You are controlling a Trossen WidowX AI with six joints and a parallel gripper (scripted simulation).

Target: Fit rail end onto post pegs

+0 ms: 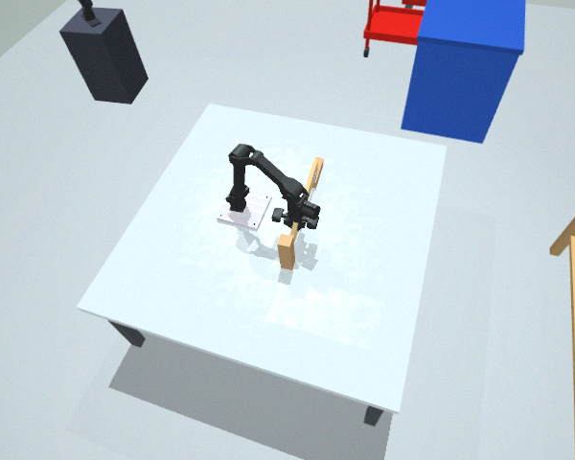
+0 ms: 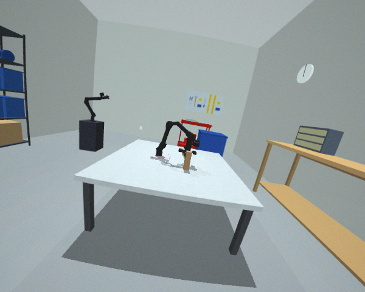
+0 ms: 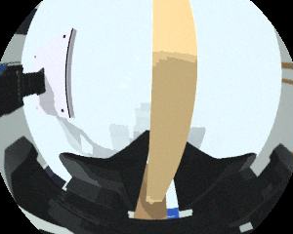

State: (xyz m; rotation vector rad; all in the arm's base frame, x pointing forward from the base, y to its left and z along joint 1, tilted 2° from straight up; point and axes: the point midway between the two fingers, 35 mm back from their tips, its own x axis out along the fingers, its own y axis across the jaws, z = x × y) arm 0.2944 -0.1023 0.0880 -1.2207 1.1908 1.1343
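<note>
The gripper [image 1: 297,223] hides where the rail [image 1: 313,173] meets the post [image 1: 287,251]; pegs and bracket are too small to tell.
</note>
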